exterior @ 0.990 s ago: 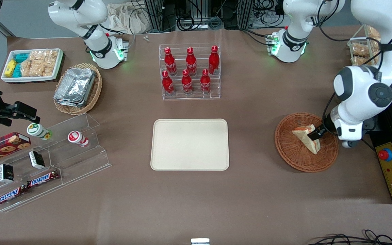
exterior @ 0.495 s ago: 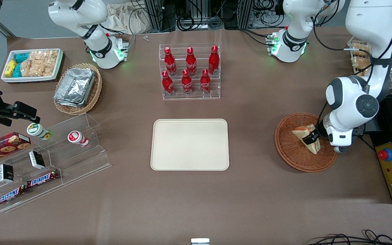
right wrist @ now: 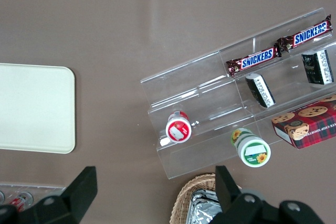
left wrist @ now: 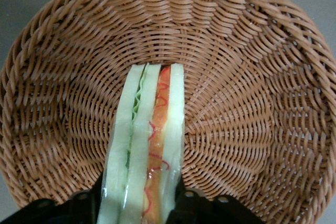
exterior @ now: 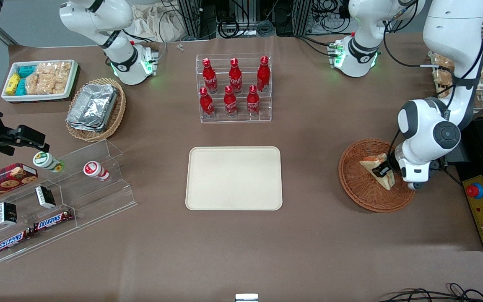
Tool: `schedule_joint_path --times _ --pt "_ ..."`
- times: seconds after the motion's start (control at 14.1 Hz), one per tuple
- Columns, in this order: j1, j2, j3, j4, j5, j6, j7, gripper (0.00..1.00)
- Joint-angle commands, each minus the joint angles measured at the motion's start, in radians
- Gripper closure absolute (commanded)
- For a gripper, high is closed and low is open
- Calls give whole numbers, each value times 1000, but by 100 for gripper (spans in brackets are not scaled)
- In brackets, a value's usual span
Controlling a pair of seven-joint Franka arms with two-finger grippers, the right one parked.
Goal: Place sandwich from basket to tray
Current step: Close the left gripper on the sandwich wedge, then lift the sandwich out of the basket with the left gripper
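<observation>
sandwich [left wrist: 144, 150] lower end cut off, tool [left wrist: 139, 205] fingertips hidden (frame edge)

Glossy white arm [exterior: 442, 105] — grey joint caps, black cables, black gripper [exterior: 382, 171].

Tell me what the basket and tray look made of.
Basket: woven wicker, reddish-brown, visibly ribbed strands. Tray: smooth matte cream, probably plastic. The gripper straddles the sandwich, apparently film-wrapped, inside the basket.

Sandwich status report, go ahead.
Claw in the basket, fingers either side of the sandwich. Sandwich in basket. Tray bare, table between them open.
</observation>
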Motion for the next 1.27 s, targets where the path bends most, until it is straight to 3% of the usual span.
schedule_joint_path --times 0.0,0.21,0.42,0.64,0.99,1.2 --pt "11 -103 -7 -3 3 -92 -3 100" --pt "19 -203 -33 86 -2 -297 23 100" --pt "5 -211 -44 288 -14 -594 109 100" --pt "6 -210 -143 399 -39 -728 192 100" --pt "5 -150 -375 444 -34 -694 283 100" --pt "-13 -90 -435 470 -33 -629 241 100"
